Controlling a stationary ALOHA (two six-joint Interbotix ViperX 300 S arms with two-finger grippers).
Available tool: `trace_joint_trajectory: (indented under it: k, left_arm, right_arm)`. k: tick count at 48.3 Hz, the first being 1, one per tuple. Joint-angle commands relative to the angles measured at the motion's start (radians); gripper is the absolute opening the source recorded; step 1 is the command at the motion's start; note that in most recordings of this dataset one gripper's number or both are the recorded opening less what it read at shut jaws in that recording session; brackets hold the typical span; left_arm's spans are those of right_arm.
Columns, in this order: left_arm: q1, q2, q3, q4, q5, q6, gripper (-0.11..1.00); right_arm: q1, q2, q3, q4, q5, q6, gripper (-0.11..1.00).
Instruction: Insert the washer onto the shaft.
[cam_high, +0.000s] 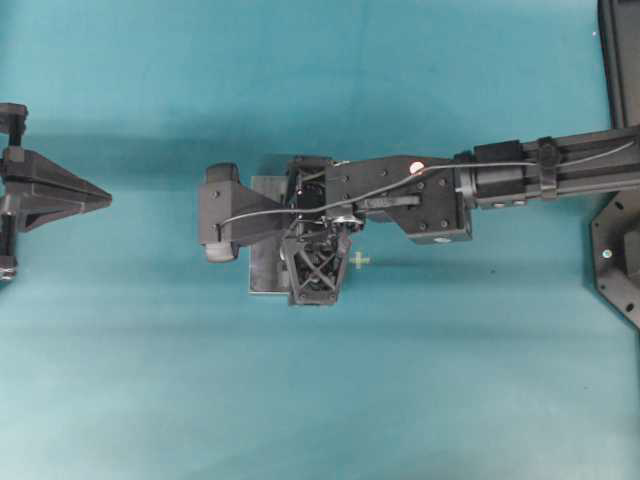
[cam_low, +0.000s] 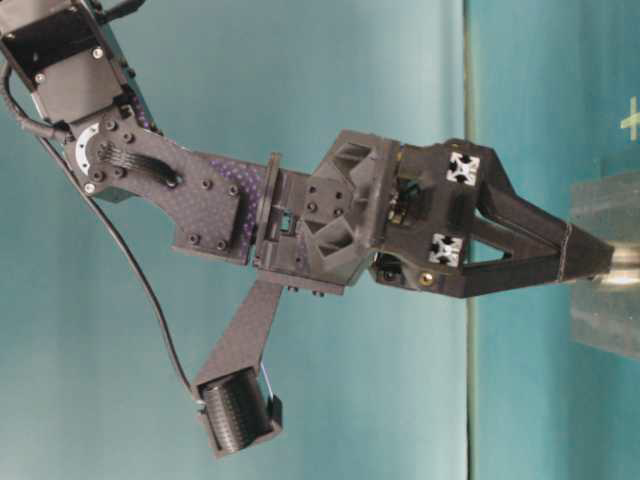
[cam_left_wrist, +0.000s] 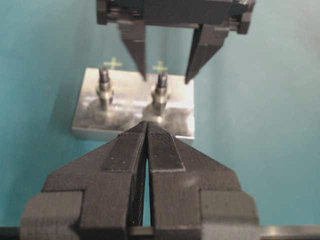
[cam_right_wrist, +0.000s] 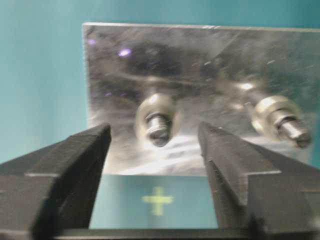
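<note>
A metal block (cam_right_wrist: 200, 55) carries two upright shafts. In the right wrist view a washer (cam_right_wrist: 146, 116) rings the nearer shaft (cam_right_wrist: 159, 129), partway up, clear of the block. My right gripper (cam_right_wrist: 155, 145) stands open just above that shaft, one finger on each side, touching neither shaft nor washer. From the left wrist view the right gripper (cam_left_wrist: 165, 79) hangs over the block (cam_left_wrist: 130, 112) astride the right-hand shaft (cam_left_wrist: 160, 92). My left gripper (cam_left_wrist: 146, 126) is shut on nothing, well short of the block, and sits at the far left of the overhead view (cam_high: 100, 198).
The second shaft (cam_right_wrist: 282, 122) on the block also wears a ring partway up. Yellow-green cross marks (cam_high: 360, 260) lie on the teal table beside the block (cam_high: 262, 275). The right arm (cam_high: 560, 170) spans the table from the right edge.
</note>
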Motion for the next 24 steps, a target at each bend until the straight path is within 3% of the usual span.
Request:
trace_joint_trajectory:
  k: [1, 13, 24]
  left_arm:
    - [0.002, 0.005, -0.018, 0.002, -0.009, -0.002, 0.0]
    - [0.002, 0.005, -0.02, 0.002, -0.009, -0.003, 0.0]
    - [0.002, 0.003, -0.02, 0.002, -0.009, -0.003, 0.0]
  right_arm:
    - [0.006, -0.023, -0.032, 0.04, 0.003, -0.023, 0.66]
    - [-0.029, -0.003, -0.034, 0.058, 0.009, -0.037, 0.64]
    - [-0.078, 0.015, -0.035, 0.02, 0.002, -0.034, 0.6]
